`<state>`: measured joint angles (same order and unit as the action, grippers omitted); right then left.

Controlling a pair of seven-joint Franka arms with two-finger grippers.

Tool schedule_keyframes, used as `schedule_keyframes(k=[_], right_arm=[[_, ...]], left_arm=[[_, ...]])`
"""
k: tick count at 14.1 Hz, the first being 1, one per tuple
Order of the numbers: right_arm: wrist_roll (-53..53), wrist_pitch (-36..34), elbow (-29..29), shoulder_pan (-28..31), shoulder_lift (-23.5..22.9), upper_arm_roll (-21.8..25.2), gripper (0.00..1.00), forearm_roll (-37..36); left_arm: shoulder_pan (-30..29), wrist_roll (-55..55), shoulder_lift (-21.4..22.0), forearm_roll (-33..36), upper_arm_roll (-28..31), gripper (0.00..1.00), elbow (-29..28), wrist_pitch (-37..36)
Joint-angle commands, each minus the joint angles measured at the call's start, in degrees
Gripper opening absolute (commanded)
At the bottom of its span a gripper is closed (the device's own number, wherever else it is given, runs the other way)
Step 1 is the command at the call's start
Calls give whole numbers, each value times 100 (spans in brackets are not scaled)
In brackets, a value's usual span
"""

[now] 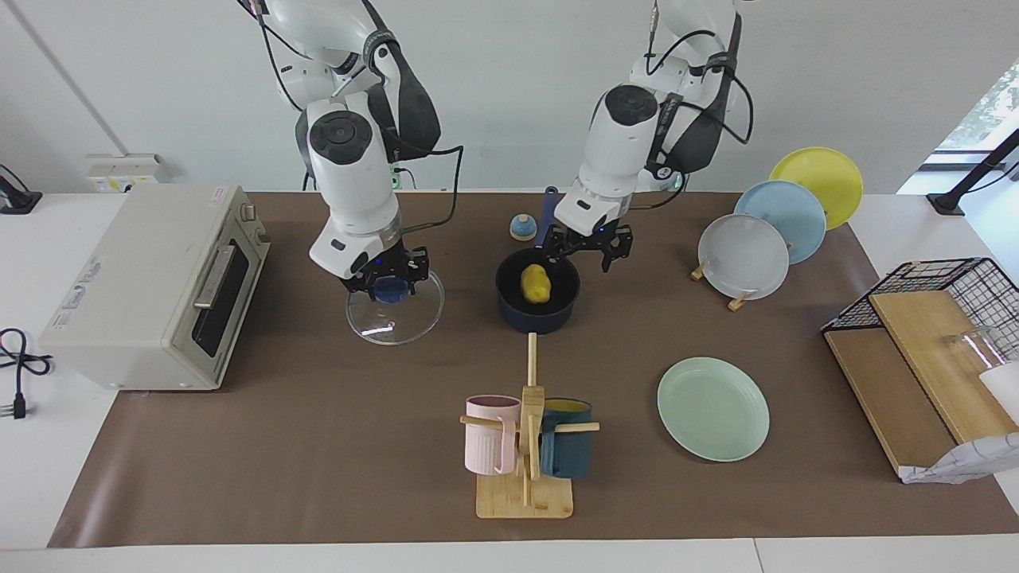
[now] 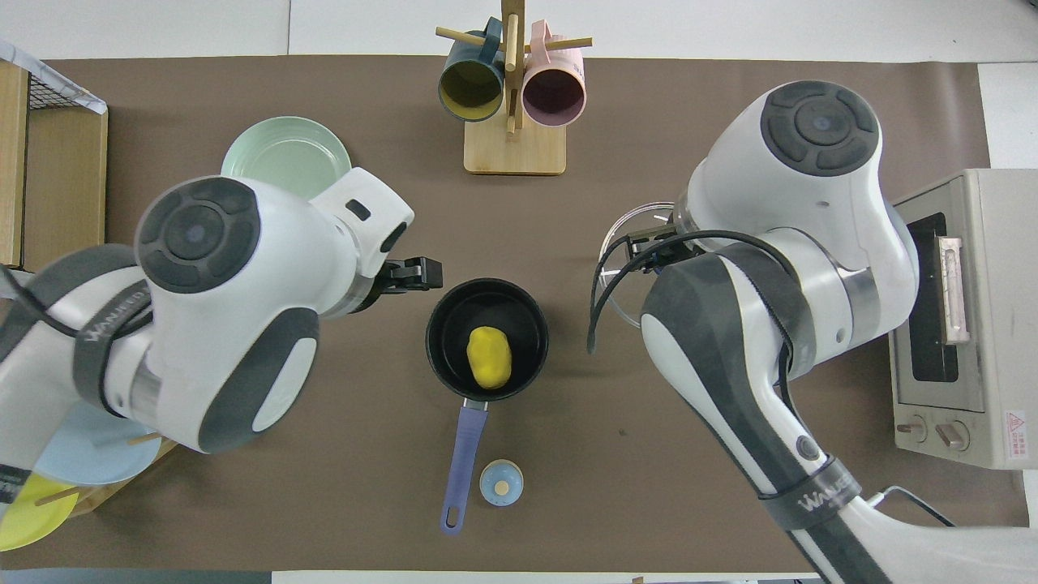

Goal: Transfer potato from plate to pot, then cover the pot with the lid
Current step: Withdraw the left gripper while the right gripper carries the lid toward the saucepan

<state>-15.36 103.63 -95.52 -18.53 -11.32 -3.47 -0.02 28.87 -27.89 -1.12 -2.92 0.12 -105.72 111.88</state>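
Note:
The yellow potato [image 1: 536,284] [image 2: 490,357] lies inside the dark blue pot [image 1: 537,317] [image 2: 442,328], touching no gripper. My left gripper [image 1: 593,245] [image 2: 418,274] hangs open and holds nothing, above the pot's rim on the side toward the left arm's end. My right gripper [image 1: 384,285] is shut on the blue knob of the clear glass lid [image 1: 398,317] [image 2: 632,229], beside the pot toward the right arm's end. In the overhead view the right arm hides most of the lid. The mint-green plate [image 1: 712,407] [image 2: 276,150] lies bare, farther from the robots.
A toaster oven [image 1: 151,286] stands at the right arm's end. The mug tree [image 1: 525,446] with two mugs stands farther from the robots than the pot. A small bell [image 1: 522,228] [image 2: 500,483] sits beside the pot's handle [image 2: 462,462]. A plate rack [image 1: 744,255] and a wire basket [image 1: 931,310] are at the left arm's end.

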Motion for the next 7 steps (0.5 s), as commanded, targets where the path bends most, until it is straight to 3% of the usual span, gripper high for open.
schedule_keyframes(k=[1, 4, 7], right_arm=[[-1139, -212, 517, -649, -186, -22, 0, 107], [-2003, 113, 482, -1396, -239, -22, 0, 107], [-2296, 534, 394, -1750, -353, -22, 0, 81]], left_arm=[[-608, 545, 138, 37, -21, 100, 551, -806], [-1460, 1923, 366, 46, -21, 100, 597, -1229], [-2007, 2902, 481, 64, -3, 100, 518, -1537]])
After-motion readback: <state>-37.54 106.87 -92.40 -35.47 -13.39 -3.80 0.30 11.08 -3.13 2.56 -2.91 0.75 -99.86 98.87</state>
